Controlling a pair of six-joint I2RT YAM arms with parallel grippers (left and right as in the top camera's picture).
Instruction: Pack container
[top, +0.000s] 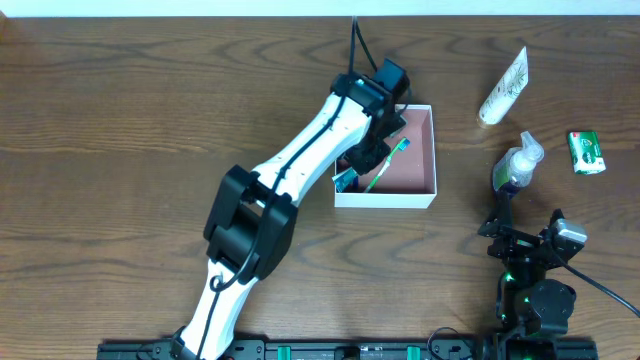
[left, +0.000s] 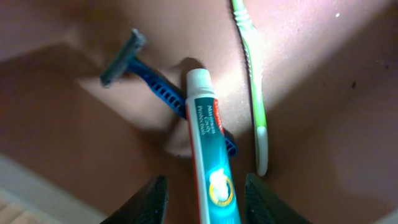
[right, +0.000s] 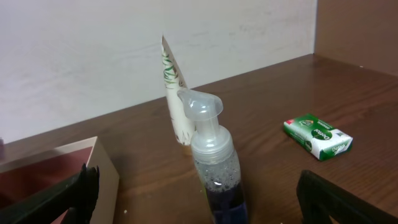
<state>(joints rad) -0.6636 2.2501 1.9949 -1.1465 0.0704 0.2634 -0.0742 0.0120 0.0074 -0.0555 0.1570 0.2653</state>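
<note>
Half shut, left gripper (left: 207, 188) is over toothpaste tube (left: 205, 118) inside container (top: 385, 197); right gripper (right: 199, 193) wide open.

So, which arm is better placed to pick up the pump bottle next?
Right: the right gripper is open and lined up on the pump bottle just ahead. The left gripper is over the toothpaste tube inside the container.

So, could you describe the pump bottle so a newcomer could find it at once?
Right of the white container lie three toiletries. The pump bottle stands just before the right gripper: upright, clear, dark liquid inside, unlike the white tube and green packet.
</note>
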